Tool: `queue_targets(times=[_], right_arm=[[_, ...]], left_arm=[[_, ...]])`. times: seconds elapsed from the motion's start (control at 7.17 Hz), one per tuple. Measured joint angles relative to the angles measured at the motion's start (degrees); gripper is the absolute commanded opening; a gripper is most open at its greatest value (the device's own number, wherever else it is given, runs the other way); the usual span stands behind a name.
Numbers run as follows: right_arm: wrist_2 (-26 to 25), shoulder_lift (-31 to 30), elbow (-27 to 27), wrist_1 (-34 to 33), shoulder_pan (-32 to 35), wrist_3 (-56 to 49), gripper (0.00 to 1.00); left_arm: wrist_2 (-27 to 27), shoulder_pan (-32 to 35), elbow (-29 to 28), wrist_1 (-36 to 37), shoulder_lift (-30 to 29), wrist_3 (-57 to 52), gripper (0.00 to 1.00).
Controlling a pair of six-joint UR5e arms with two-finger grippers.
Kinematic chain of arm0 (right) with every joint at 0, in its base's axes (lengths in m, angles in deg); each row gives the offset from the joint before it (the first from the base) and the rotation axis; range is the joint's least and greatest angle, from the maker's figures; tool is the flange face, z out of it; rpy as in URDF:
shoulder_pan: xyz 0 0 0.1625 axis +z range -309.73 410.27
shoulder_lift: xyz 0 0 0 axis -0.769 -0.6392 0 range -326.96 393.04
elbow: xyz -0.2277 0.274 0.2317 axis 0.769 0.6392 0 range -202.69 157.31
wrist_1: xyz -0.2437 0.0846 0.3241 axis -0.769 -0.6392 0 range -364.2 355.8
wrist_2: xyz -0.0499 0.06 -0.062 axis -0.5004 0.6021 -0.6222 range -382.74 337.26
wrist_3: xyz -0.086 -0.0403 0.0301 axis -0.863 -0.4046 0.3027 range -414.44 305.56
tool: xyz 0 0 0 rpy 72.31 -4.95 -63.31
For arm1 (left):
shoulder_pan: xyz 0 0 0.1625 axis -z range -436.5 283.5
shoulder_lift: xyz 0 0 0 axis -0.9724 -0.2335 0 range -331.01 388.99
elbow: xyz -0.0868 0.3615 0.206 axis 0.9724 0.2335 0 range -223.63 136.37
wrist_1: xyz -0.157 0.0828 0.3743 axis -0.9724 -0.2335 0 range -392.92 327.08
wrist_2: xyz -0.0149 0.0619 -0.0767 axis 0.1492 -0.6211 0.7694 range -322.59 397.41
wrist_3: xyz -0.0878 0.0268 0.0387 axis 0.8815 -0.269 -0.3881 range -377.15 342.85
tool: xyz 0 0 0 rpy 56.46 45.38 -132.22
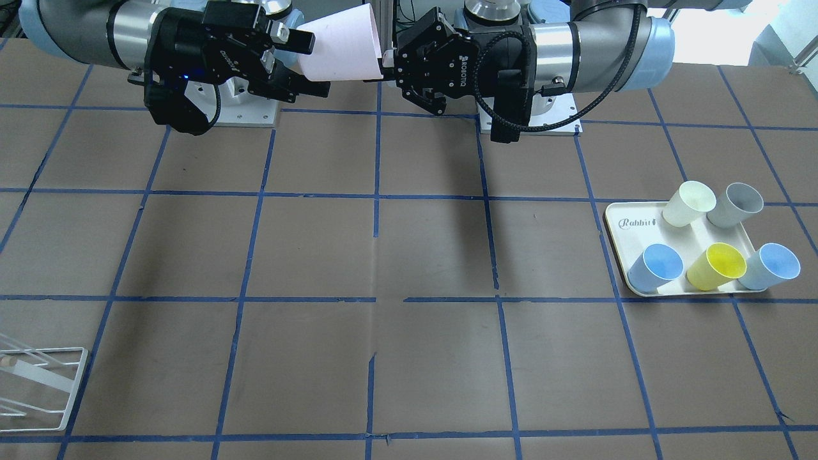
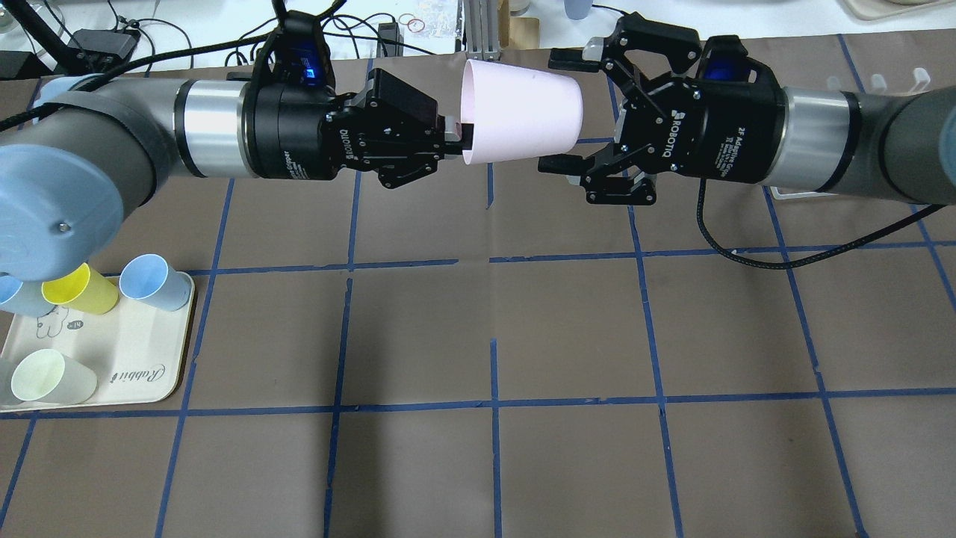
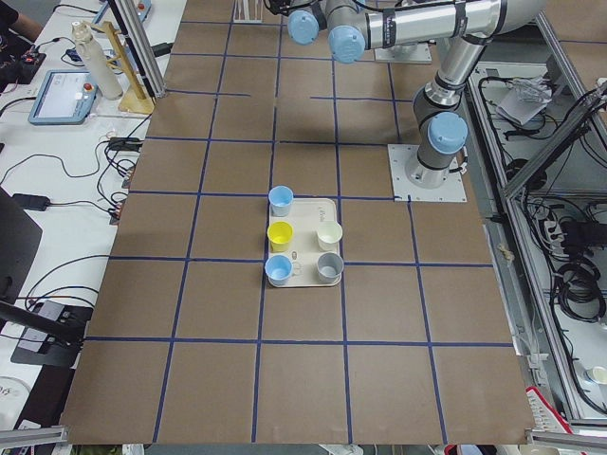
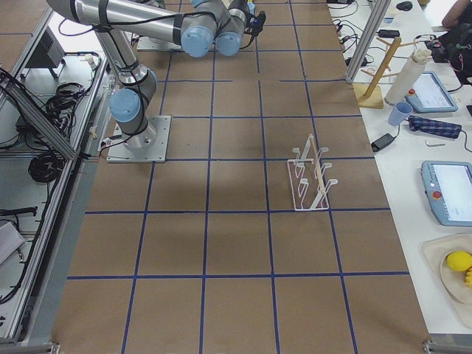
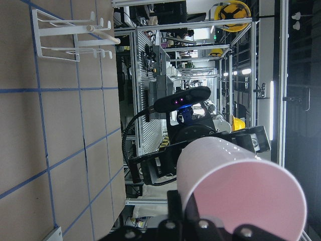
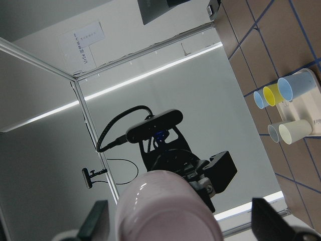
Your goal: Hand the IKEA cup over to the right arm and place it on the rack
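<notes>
The pale pink IKEA cup (image 2: 519, 112) lies on its side in the air between the two arms, high above the table's far half. My left gripper (image 2: 457, 139) is shut on its rim, one finger inside the mouth. My right gripper (image 2: 565, 110) is open, with its fingers above and below the cup's closed base and a small gap on each side. The front-facing view shows the same: the cup (image 1: 342, 45), the left gripper (image 1: 385, 69) and the right gripper (image 1: 305, 64). The white wire rack (image 4: 310, 173) stands on the table on my right side, and its corner shows in the front-facing view (image 1: 38, 383).
A cream tray (image 2: 134, 366) on my left side holds several cups: cream-white (image 1: 687, 203), grey (image 1: 738, 204), yellow (image 1: 716, 265) and two blue. Blue tape lines grid the brown table. The rack's pegs (image 2: 896, 78) peek from behind my right forearm.
</notes>
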Motion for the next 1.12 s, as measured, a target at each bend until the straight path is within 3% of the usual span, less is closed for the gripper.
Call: queue_targets(times=[0.42,0.7,1.12], right_arm=[[-0.2,-2.1,0.0,1.8,0.0,3.5,0.96],[-0.2,-2.0,0.0,2.8,0.0,3.6,0.81],[-0.1,-1.8,0.1,3.0,-0.1,3.6,0.44]], left_arm=[[0.0,0.0,0.1,0.0,0.2,0.1,0.00],[0.0,0.1,0.1,0.0,0.1,0.2,0.00],[0.1,0.1,0.1,0.0,0.1,0.3,0.00]])
